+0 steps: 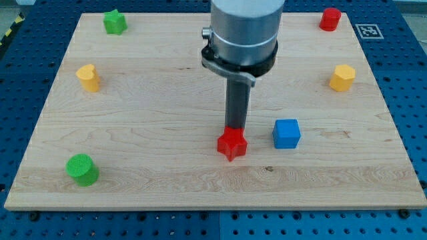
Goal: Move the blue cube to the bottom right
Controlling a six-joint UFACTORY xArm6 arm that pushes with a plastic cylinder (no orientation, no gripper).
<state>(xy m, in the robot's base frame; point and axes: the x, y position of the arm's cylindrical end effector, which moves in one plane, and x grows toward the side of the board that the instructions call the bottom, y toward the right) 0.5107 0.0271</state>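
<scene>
Wooden tabletop [167, 100] is shown in the camera view. No claw is fitted, so no claw state can be told. My tip [235, 128] is seen touching the red star block [231, 144], left of the blue cube [287, 133]. Risk: the red star block, not the cube, could be pushed rightward.

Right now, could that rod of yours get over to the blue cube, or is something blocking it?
Probably yes. My tip sits just behind the red star block, to the view's left of the blue cube. The bare board between tip and cube looks clear.
</scene>
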